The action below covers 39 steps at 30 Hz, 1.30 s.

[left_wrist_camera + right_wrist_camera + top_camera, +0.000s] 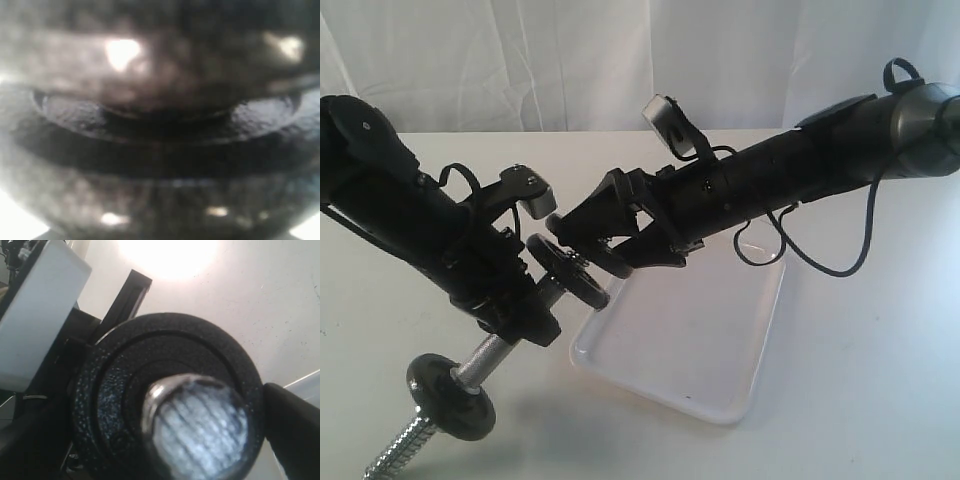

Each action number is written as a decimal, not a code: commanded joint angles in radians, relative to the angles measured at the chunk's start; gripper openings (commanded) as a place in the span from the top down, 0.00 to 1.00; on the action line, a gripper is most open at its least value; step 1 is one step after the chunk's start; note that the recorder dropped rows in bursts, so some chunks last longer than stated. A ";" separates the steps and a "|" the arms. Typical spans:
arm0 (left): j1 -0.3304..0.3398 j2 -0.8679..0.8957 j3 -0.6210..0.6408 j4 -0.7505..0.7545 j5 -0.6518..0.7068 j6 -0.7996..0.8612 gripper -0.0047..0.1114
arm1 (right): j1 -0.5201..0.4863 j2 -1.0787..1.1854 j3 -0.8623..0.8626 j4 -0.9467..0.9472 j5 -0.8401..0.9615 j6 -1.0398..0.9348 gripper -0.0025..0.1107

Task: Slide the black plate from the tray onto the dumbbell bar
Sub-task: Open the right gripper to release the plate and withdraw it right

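The dumbbell bar (485,355) slants up from the lower left, chrome and threaded, and carries a small black disc (450,397) low down and another black disc (568,273) higher up. My left gripper (525,315) is shut on the smooth middle between them. The left wrist view is filled by a blurred close-up of the upper disc (160,125); the fingers are not visible there. My right gripper (625,255) is closing on the black plate's rim at the bar's upper end. In the right wrist view the bar's threaded end (200,425) pokes through the black plate (110,390), with one finger (295,425) against its edge.
The white tray (720,340) lies on the white table under and right of the right gripper, with nothing in it. The right arm's cable (820,262) loops above the tray's far end. A white curtain hangs behind the table.
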<state>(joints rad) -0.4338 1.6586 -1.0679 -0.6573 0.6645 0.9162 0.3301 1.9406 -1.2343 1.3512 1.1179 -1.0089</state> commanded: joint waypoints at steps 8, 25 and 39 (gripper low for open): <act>0.002 -0.054 -0.028 -0.155 0.003 -0.027 0.96 | 0.000 -0.014 0.003 -0.032 0.076 0.073 0.54; 0.002 -0.054 -0.028 -0.155 0.007 -0.027 0.96 | -0.019 -0.014 -0.001 -0.044 0.027 0.071 0.13; 0.002 -0.054 -0.028 -0.145 -0.004 -0.027 0.96 | -0.152 -0.014 -0.001 -0.046 0.035 0.111 0.13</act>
<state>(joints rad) -0.4316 1.6595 -1.0679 -0.6547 0.6381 0.8947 0.2045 1.9370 -1.2343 1.3042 1.1428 -0.9242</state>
